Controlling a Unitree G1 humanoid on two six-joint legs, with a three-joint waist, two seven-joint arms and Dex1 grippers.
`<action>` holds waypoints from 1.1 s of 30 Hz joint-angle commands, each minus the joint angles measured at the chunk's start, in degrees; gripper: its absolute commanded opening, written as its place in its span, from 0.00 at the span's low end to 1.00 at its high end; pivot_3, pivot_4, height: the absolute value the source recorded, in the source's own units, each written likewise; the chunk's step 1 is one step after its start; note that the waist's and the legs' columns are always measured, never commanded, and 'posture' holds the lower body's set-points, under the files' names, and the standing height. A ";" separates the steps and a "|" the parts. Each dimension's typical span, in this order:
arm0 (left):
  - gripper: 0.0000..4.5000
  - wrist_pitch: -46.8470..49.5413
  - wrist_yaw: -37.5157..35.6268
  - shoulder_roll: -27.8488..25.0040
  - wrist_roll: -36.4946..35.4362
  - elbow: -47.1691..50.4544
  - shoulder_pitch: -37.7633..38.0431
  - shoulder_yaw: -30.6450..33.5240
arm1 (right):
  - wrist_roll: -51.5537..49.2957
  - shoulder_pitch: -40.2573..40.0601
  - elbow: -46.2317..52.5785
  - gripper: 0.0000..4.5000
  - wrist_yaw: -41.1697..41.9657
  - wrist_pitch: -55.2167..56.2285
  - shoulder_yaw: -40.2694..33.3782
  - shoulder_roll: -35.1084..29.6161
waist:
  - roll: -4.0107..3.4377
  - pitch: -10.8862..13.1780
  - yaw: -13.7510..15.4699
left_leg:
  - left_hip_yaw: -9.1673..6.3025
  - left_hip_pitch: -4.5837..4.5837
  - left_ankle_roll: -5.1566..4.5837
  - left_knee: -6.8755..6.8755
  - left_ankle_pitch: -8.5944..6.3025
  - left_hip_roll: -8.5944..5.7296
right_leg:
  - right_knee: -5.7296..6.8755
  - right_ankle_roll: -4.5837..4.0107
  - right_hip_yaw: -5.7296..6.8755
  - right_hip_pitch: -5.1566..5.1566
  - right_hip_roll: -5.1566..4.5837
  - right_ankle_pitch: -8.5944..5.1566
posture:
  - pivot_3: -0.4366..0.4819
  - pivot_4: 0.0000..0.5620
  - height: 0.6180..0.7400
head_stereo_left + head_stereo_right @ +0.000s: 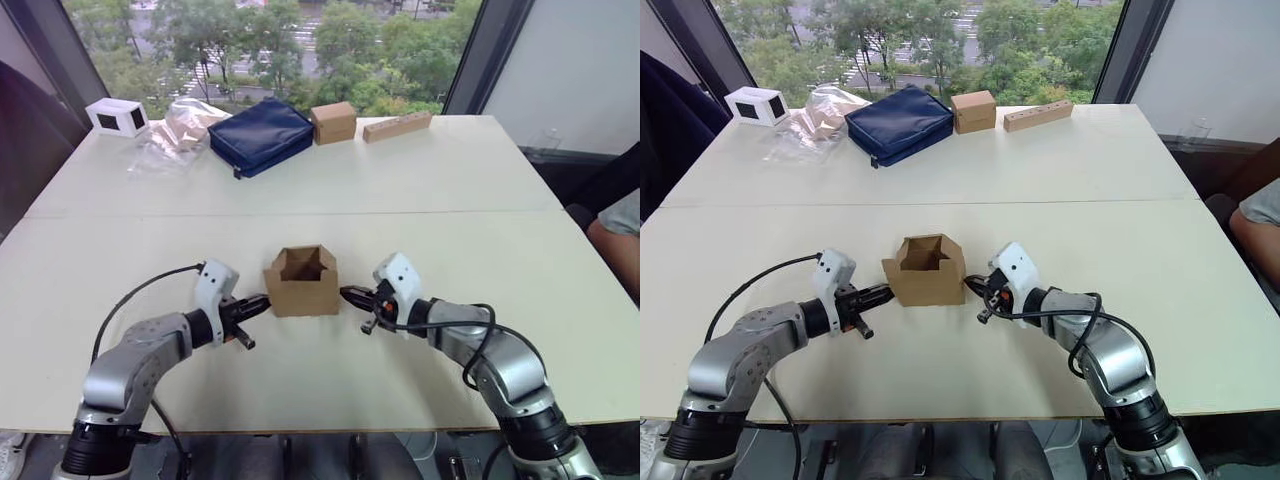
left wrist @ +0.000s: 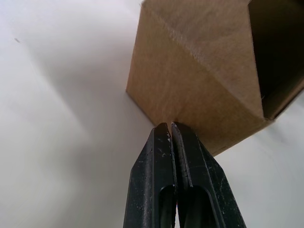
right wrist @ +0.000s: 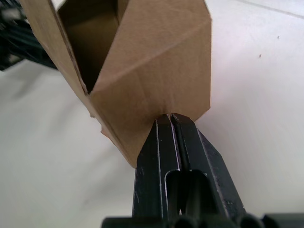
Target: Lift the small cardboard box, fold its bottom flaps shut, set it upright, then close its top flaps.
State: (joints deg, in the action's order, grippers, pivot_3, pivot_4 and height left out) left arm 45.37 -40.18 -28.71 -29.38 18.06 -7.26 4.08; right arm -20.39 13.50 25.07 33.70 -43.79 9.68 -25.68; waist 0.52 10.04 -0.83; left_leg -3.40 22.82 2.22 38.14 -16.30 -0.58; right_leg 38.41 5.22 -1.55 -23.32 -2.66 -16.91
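Left hand [image 1: 262,301] and right hand [image 1: 347,294], both clenched, press fingertips against opposite sides of the small cardboard box [image 1: 301,282].

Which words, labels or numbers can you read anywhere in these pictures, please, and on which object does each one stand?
None can be read.
The small cardboard box is plain brown, unprinted on every side shown.
The white box with dark panels, navy pouch, second brown carton and tan block show no legible print.

Silver-grey arm shells are being trailed by looping black cables; white wrist housings are being tipped with black-fingered grippers.
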 commanded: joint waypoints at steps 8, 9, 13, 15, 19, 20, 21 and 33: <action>0.02 0.05 -2.86 -2.11 -2.93 2.04 0.78 -0.57 | 0.82 -2.06 5.16 0.00 -0.21 -3.02 3.33 -2.68 | 0.00 0.00 0.02 | 0.01 -0.13 -0.01 -0.01 -0.01 0.00 | -0.09 0.00 0.01 0.18 0.00 0.00 | 0.48 0.27 1.00; 0.02 0.44 -3.49 -2.62 -3.40 2.17 0.90 -0.25 | 1.34 -2.11 5.02 0.00 -0.02 -2.61 3.18 -3.40 | 0.00 0.00 0.02 | 0.01 -0.13 -0.01 -0.01 -0.01 0.00 | -0.09 0.00 0.01 0.17 0.00 0.00 | 0.48 0.27 1.00; 0.02 1.49 -6.42 -4.48 -6.09 3.25 3.11 0.71 | 2.05 -2.82 4.22 0.00 4.05 1.23 2.36 -7.94 | 0.00 0.00 0.04 | 0.03 -0.13 -0.01 -0.02 -0.01 -0.02 | -0.12 0.00 0.02 0.19 -0.01 0.00 | 0.48 0.27 1.00; 0.02 1.31 -7.18 -5.61 -6.32 4.26 4.20 0.00 | 0.81 -2.75 2.84 0.00 5.29 2.58 0.10 -8.63 | 0.00 0.00 -0.03 | 0.01 -0.16 -0.04 -0.04 -0.02 0.00 | -0.18 0.00 0.02 0.25 -0.01 0.00 | 0.48 0.27 1.00; 0.02 1.44 -7.58 -6.96 -7.59 2.78 2.52 2.21 | -2.63 -1.82 2.87 0.00 6.30 2.47 -5.54 -8.65 | 0.00 0.01 0.13 | 0.00 -0.22 -0.04 -0.05 -0.02 0.02 | -0.18 0.00 0.03 0.31 0.00 0.00 | 0.48 0.27 1.00; 0.02 0.71 -8.18 -8.00 -7.16 1.40 1.47 2.89 | -4.40 -1.76 3.74 0.00 7.15 1.49 -7.06 -9.11 | 0.00 0.01 0.17 | 0.01 -0.25 -0.04 -0.05 -0.02 0.02 | -0.19 0.00 0.03 0.35 -0.01 0.00 | 0.48 0.27 1.00; 0.02 0.22 -8.71 -9.09 -6.85 -0.01 0.20 3.59 | -5.94 -1.78 4.62 0.00 8.21 0.71 -8.33 -9.91 | 0.00 0.01 0.24 | 0.00 -0.26 -0.04 -0.05 -0.02 0.02 | -0.22 0.00 0.04 0.37 0.00 0.00 | 0.48 0.27 1.00; 0.02 -0.64 -14.87 -11.25 -8.01 -3.66 -12.41 -0.36 | -10.52 8.26 1.75 0.00 9.32 -0.70 -6.96 -7.58 | -0.01 0.04 0.01 | -0.03 -0.37 -0.09 -0.13 -0.05 0.02 | -0.30 0.00 0.09 0.51 0.02 -0.01 | 0.48 0.27 1.00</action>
State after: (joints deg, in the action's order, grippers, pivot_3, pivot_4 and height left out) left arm 46.09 -53.96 -40.03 -37.84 13.97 -19.19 5.08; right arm -30.59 21.07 26.38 42.75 -45.20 1.81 -33.80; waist 0.51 10.07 -0.82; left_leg -3.43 22.45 2.13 38.01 -16.35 -0.56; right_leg 38.11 5.22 -1.46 -22.82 -2.65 -16.92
